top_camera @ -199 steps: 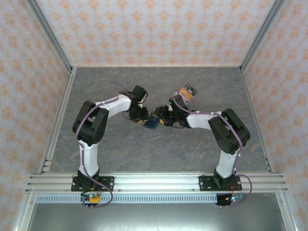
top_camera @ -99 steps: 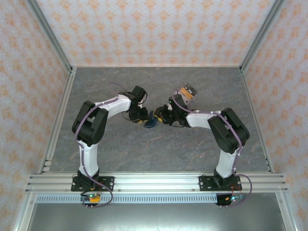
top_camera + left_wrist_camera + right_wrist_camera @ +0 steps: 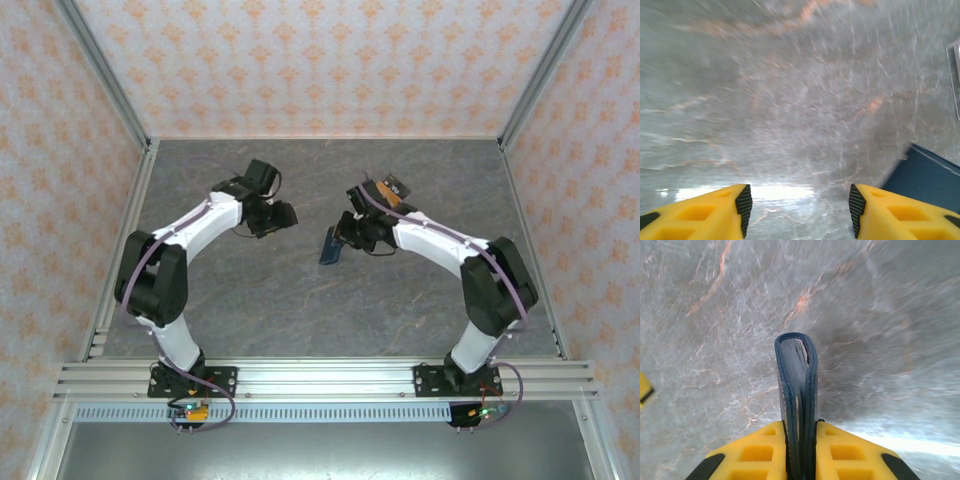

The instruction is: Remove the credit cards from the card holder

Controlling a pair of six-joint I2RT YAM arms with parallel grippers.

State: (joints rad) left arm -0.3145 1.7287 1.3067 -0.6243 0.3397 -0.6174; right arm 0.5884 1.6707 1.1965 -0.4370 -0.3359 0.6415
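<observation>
Grey marbled tabletop (image 3: 300, 300) beneath; navy card holder (image 3: 330, 246) pinched by one edge in right jaws, over mid-table. Left jaws apart, empty, well clear. Liable to twist loose and drop from so narrow a pinch.

Navy card holder (image 3: 797, 390) folded shut, tilted on edge; credit cards (image 3: 390, 189) fanned nearby
</observation>
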